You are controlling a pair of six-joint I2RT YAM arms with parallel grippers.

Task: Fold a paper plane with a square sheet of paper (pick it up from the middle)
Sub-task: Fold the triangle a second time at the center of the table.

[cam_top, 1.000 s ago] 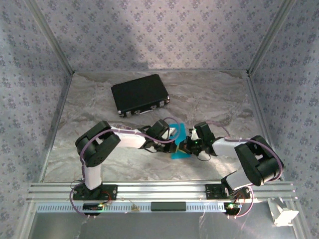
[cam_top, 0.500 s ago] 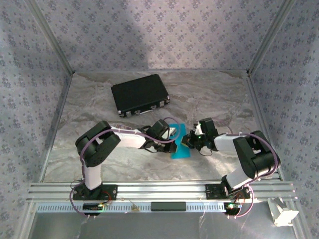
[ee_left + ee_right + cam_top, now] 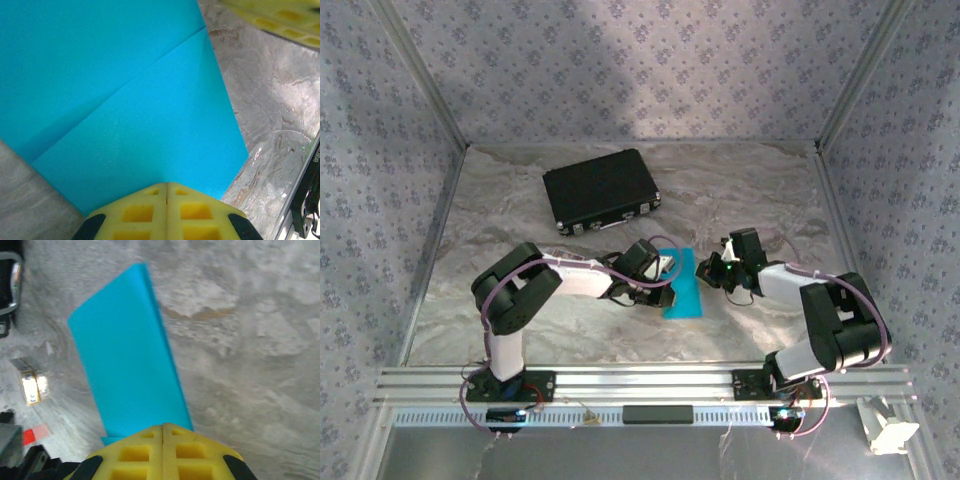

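One paper (image 3: 682, 285), cyan and folded into a long strip with a diagonal crease across it, lies flat on the table (image 3: 500, 250) between the two grippers, well apart from the one black case (image 3: 601, 190) at the far side. The left gripper (image 3: 166, 192) has its two yellow fingers pressed together with nothing seen between them, tips over the paper's edge, though I cannot tell whether they touch it. The right gripper (image 3: 163, 436) is likewise clenched on nothing, its tips beside the right long side of the strip, and its wrist view also shows one card (image 3: 33, 385) and one red block (image 3: 36, 432) on the table beside the paper.
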